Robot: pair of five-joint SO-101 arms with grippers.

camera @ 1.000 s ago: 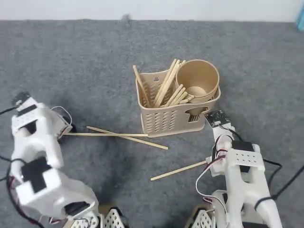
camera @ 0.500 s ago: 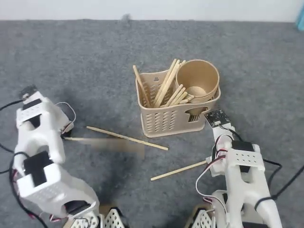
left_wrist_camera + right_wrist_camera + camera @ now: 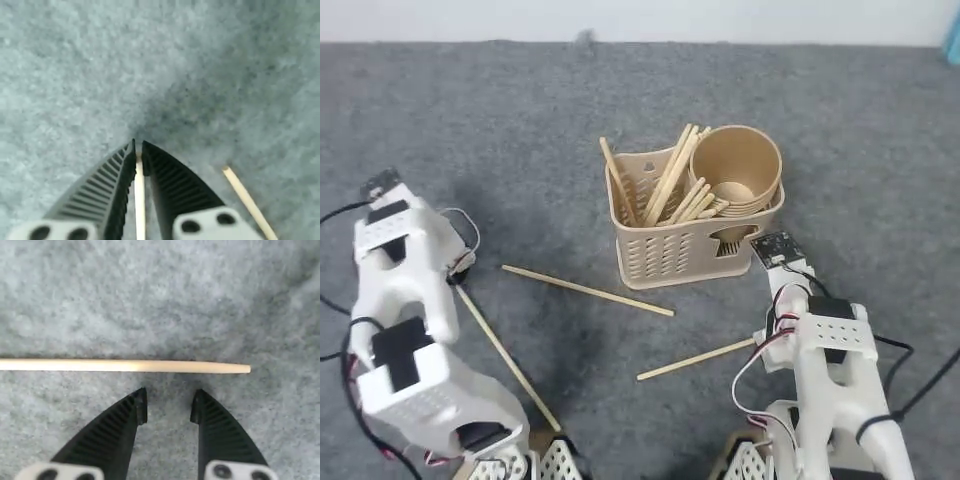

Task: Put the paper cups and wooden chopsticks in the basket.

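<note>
Since the basket (image 3: 670, 250) is placed at about two o'clock from the left claw (image 3: 138, 145), the coming move is judged to turn on that bearing. The left claw is closed almost fully on a held chopstick (image 3: 505, 355), which is pinched near one end. Its long axis is pointed toward five o'clock over the carpet. A second chopstick (image 3: 588, 290) is laid between that claw and the basket, run from ten toward four o'clock. Inside the basket a paper cup (image 3: 735, 160) and several upright chopsticks (image 3: 670, 180) are already stood. A third chopstick (image 3: 125, 365) is laid crosswise just beyond the tips of the right claw (image 3: 169, 407), which is held open and empty. That arm is judged the nearer to it. Everything is set on grey carpet (image 3: 470, 130), bounded at twelve o'clock by a pale strip (image 3: 640, 18).
</note>
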